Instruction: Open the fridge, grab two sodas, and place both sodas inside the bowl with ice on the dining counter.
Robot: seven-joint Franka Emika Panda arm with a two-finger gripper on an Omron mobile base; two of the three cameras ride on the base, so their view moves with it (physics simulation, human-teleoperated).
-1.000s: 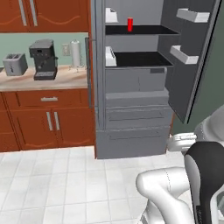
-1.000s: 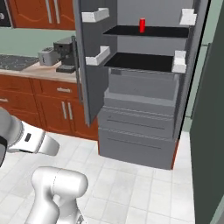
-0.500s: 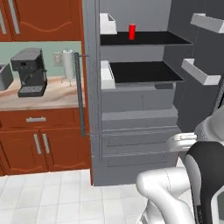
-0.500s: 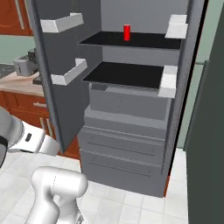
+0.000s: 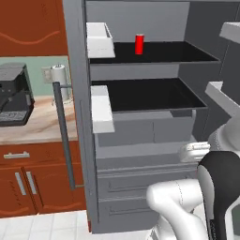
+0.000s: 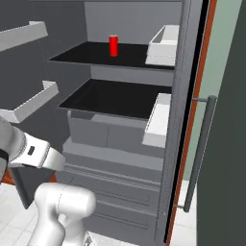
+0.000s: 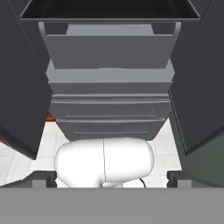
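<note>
fridge point(image 5: 140, 154): both doors swung open, interior exposed. two black shelves, stacked; grey drawers below.

soda point(image 5: 139, 44): one red can counted, upright, long axis vertical, on the upper shelf about midway between front and back, near centre; also at point(image 6: 113, 46). a second can cannot be found in these views.

gripper point(image 7: 111, 177): fingers point(image 7: 40, 178) set wide apart at either side of the hand view, nothing between them. it sits low, facing the lower drawers.

key relation: the can lies well above and deeper in than the gripper; judged, the hand must rise to upper-shelf height and reach straight in, closing across the can's side.

door bins point(image 5: 99, 40): four white, two per door.
</note>
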